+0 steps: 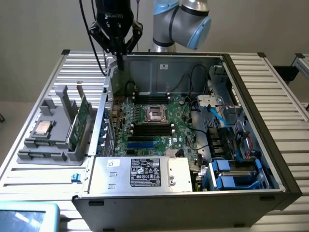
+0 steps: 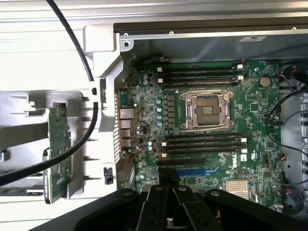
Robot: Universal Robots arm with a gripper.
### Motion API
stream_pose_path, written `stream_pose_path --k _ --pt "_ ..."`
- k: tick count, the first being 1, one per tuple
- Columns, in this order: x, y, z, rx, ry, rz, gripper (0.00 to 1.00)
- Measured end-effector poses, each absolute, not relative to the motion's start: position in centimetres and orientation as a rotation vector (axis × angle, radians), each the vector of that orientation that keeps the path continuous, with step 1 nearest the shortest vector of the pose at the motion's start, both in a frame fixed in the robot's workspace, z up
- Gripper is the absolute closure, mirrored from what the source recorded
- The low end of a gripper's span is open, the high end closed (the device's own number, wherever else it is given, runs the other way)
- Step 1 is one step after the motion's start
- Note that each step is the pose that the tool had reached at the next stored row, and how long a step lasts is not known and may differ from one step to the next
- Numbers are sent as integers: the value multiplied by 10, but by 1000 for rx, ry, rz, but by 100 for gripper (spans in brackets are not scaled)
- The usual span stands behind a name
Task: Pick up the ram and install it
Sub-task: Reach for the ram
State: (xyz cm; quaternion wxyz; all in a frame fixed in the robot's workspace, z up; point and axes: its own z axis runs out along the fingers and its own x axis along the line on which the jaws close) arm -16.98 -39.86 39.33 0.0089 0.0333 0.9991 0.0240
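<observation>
The ram (image 1: 78,123) is a long green board standing on edge in a grey holder (image 1: 58,145) on the exterior view's left, outside the computer case. In the wrist view the ram (image 2: 58,149) shows in the same holder, partly crossed by a black cable (image 2: 72,144). My gripper (image 1: 119,59) hangs high over the case's back left corner, well apart from the ram. Its fingers (image 2: 163,180) are shut with nothing between them. The motherboard's black memory slots (image 1: 152,128) lie beside the processor socket (image 1: 157,113), and they also show as memory slots (image 2: 202,144) in the wrist view.
A small square silver chip (image 1: 42,128) rests on the holder's far side. The open case (image 1: 251,96) holds a power supply (image 1: 145,173) at the front, blue drive bays (image 1: 236,174) and loose cables (image 1: 212,113) on the exterior view's right. A ribbed metal table (image 1: 280,92) surrounds it.
</observation>
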Motion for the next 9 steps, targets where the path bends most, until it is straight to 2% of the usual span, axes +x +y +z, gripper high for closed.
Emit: stream_pose_path --k 6,9 --pt "-195 -398 394 103 3130 75 91" --pt "-207 -397 394 103 3135 75 86"
